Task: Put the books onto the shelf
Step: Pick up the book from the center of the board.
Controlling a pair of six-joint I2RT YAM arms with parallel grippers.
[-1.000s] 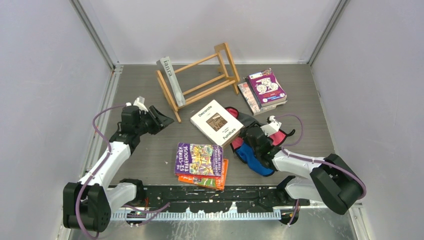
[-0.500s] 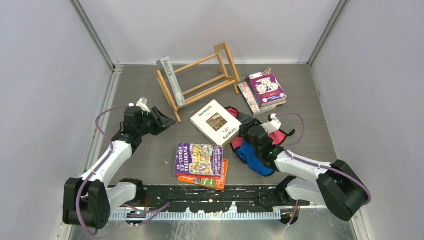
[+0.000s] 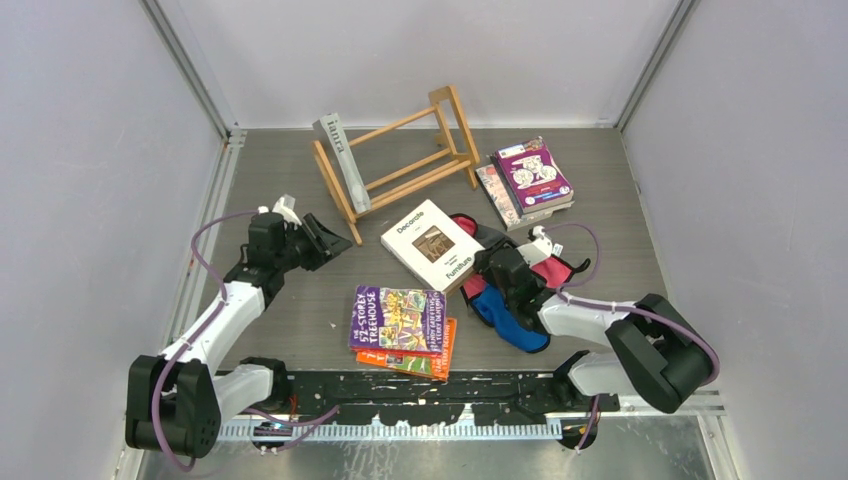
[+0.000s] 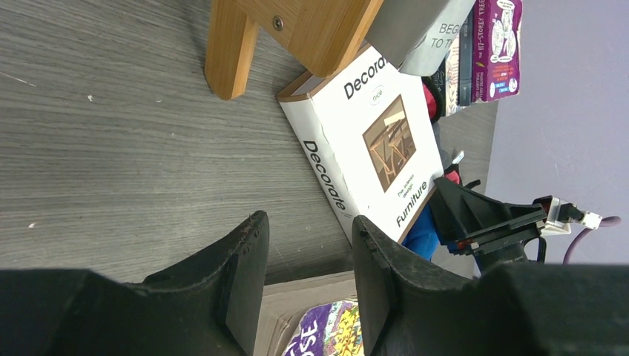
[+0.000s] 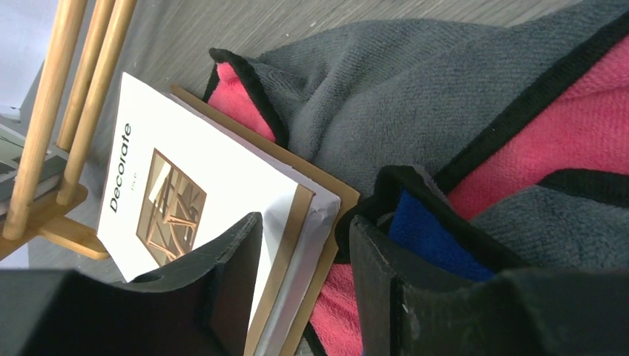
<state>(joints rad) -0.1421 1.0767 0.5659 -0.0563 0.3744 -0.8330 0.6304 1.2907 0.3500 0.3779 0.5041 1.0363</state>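
We have one grey book (image 3: 340, 160) in the shelf (image 3: 415, 150), left end. Decorate (image 3: 433, 243) mid-table, near stack (image 3: 397, 318), far-right stack (image 3: 530, 178): all to do. Both empty, jaws apart: left gripper (image 3: 318, 238), right gripper (image 3: 490, 267) beside Decorate.

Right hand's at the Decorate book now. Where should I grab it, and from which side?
Take the Decorate book by its page-side corner nearest the right hand, coming in low from the right. That corner rests raised on the cloths, so one finger can probably slip beneath; elsewhere it lies flat.
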